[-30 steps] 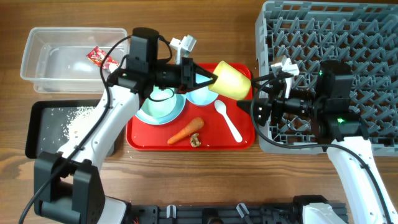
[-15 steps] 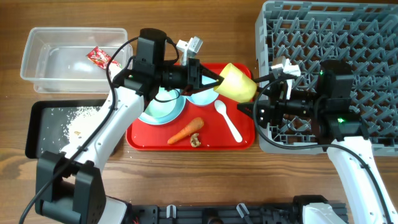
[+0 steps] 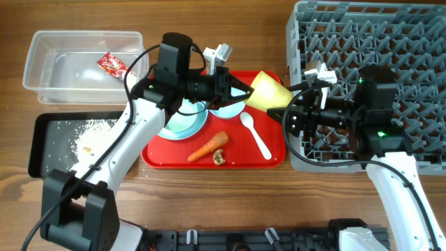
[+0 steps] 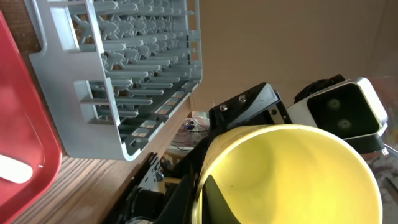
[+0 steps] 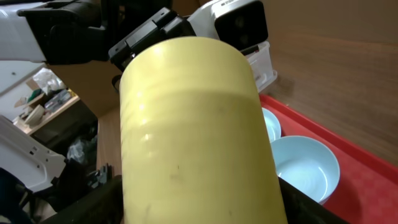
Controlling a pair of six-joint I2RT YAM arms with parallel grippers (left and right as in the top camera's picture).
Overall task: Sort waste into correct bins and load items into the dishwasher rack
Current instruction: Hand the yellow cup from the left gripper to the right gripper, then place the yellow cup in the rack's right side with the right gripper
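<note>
Left gripper [image 3: 242,90] clenching on rim of yellow cup [image 3: 267,91], one finger inside mouth. Holding cup sideways in air over right edge of red tray [image 3: 272,159], just beside rack [image 3: 390,42].

Cup's closed end pointing toward right gripper [image 3: 279,108]. Likely offering it for handover, since rack is sitting on right arm's side. Right gripper jaws flanking cup body; whether gripping yet, cannot tell.

Carrot [image 3: 208,147] and spoon [image 3: 255,134] lying on red tray, not yet sorted.

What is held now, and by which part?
The yellow cup, pinched at its rim by the left gripper, one finger inside; the right gripper flanks its base end.
</note>
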